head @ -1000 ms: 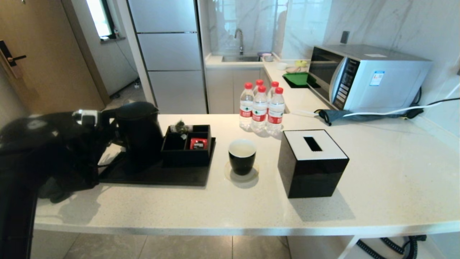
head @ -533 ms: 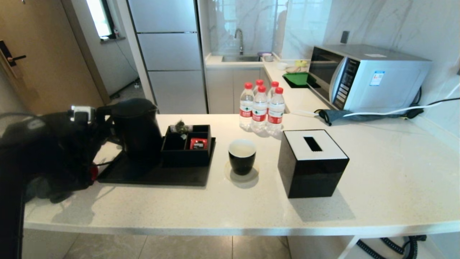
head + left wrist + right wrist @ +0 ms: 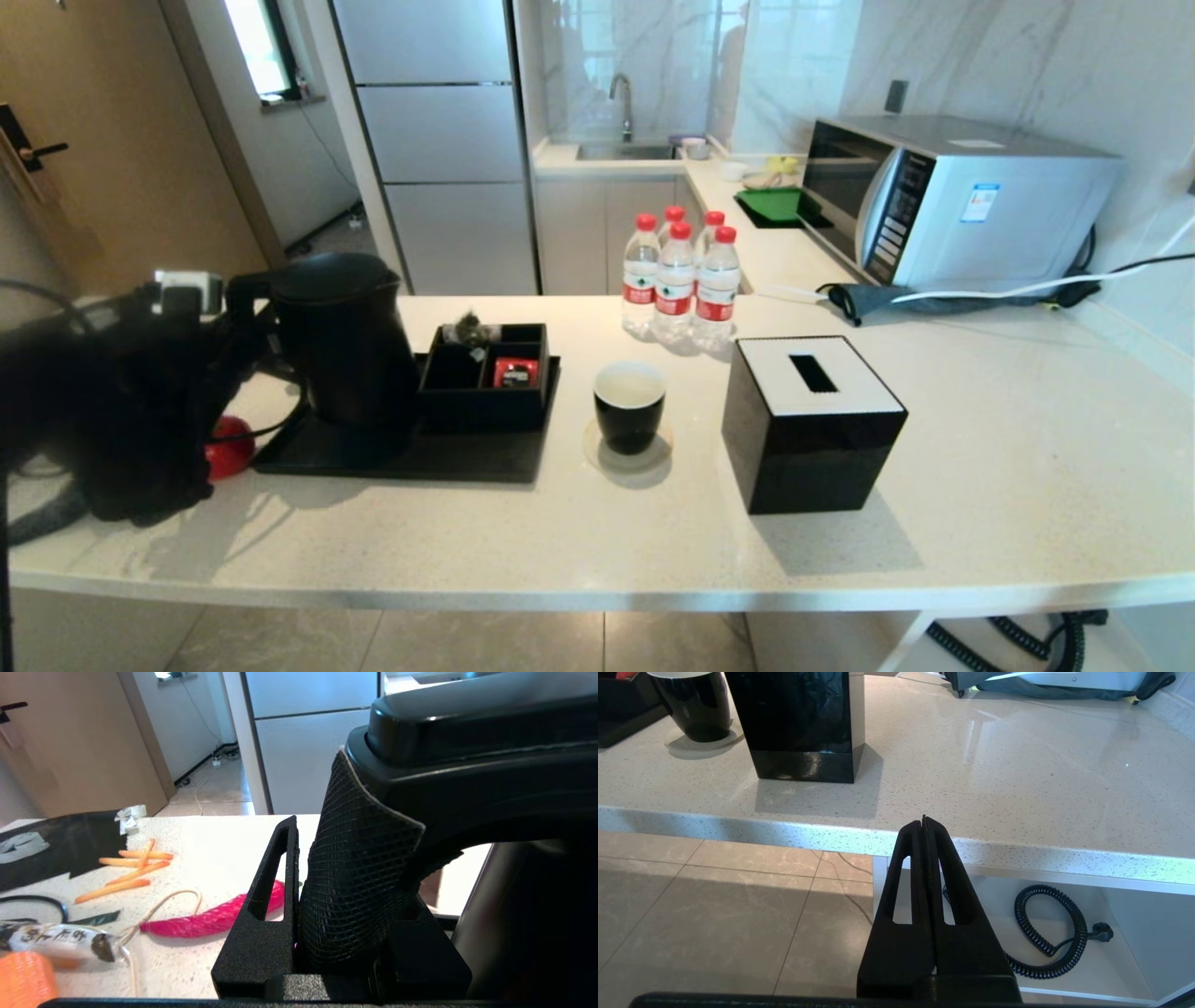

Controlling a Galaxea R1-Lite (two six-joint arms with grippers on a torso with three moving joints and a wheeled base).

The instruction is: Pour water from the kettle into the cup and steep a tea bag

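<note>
The matte black kettle (image 3: 341,341) is over the left end of the black tray (image 3: 448,459). My left gripper (image 3: 235,310) is shut on its loop handle; in the left wrist view the gripper (image 3: 327,858) clamps the mesh-wrapped handle (image 3: 359,877). The black cup (image 3: 629,407) with a white inside stands on a clear coaster to the right of the tray, and it also shows in the right wrist view (image 3: 693,702). Water does not show. The tea bag (image 3: 470,329) lies in the black organiser box (image 3: 485,387). My right gripper (image 3: 923,822) is shut and empty, parked just off the counter's front edge, above the top.
A black tissue box (image 3: 808,420) stands right of the cup. Several red-capped bottles (image 3: 677,275) are behind it, and a microwave (image 3: 952,201) sits at the back right. A red packet (image 3: 515,373) is in the organiser. A red object (image 3: 227,448) lies left of the tray.
My left arm has carried the kettle leftward and slightly up over the tray. The red object beside the tray has come into sight. The cup and right arm have not moved.
</note>
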